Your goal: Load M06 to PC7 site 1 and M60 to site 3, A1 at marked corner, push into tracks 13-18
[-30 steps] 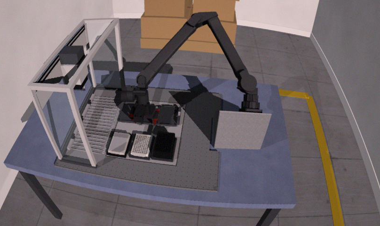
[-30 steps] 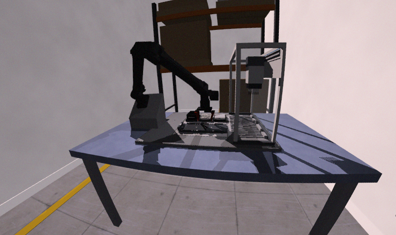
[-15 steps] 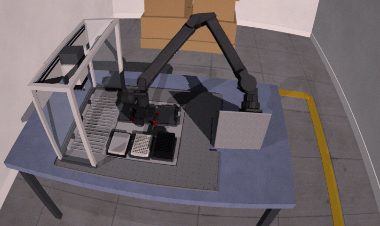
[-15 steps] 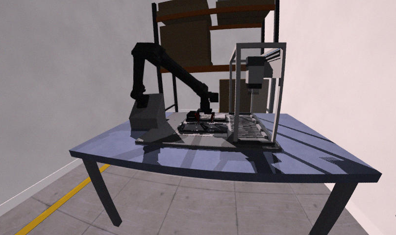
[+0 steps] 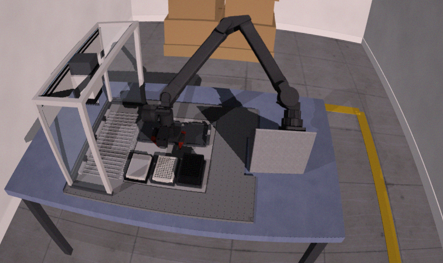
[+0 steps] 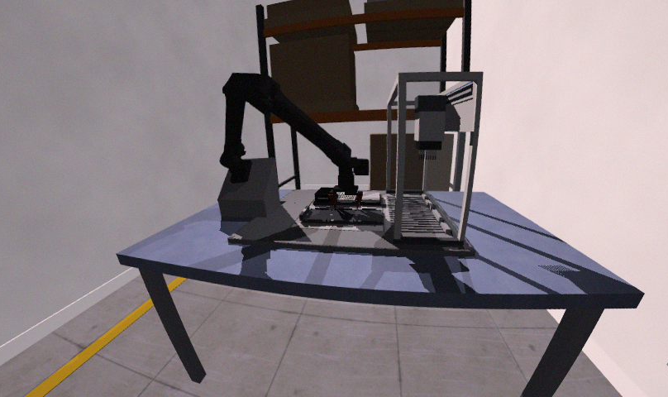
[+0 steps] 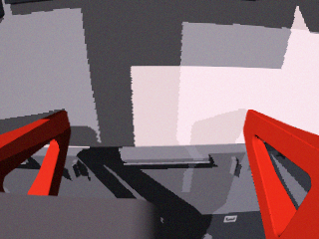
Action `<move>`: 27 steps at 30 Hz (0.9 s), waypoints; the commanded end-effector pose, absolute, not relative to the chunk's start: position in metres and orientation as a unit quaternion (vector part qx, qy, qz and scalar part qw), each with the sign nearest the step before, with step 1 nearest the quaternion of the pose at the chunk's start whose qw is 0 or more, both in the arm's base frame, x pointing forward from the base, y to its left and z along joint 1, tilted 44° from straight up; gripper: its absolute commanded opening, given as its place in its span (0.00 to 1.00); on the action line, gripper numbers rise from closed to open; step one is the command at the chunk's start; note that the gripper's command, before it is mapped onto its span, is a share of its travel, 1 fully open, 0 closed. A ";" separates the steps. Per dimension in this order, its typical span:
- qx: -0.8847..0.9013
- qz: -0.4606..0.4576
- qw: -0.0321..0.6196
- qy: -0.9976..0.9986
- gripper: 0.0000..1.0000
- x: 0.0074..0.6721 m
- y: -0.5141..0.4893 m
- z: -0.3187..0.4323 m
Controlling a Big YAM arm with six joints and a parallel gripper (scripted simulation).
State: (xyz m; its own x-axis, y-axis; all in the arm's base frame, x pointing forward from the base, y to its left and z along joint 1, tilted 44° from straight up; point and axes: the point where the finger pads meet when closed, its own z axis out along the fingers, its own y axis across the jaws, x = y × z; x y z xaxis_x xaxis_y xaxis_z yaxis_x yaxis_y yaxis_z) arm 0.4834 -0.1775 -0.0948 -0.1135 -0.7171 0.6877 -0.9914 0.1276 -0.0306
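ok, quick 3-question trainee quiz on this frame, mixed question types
1. True or false: the red-fingered parallel gripper is shut on a plate.
2. Where does the gripper hang? A) over the dark flat plate carrier B) inside the white-framed instrument enclosure C) over the grey base block
3. Fill in: the row of nests holds a white block, a pale welled plate and a ____ plate.

Key: 1 false, open and empty; 2 A; 3 black.
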 end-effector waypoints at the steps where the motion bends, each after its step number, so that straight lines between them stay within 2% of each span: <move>1: 0.617 0.274 0.250 -0.694 1.00 0.502 -0.163 -0.084; 27: 0.603 0.273 0.251 -0.706 1.00 0.495 -0.181 -0.076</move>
State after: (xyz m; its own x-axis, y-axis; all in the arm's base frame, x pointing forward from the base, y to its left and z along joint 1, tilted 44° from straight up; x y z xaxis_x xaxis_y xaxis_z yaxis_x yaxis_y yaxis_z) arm 0.4832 -0.1809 -0.0916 -0.1234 -0.7157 0.6874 -0.9903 0.1339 -0.0384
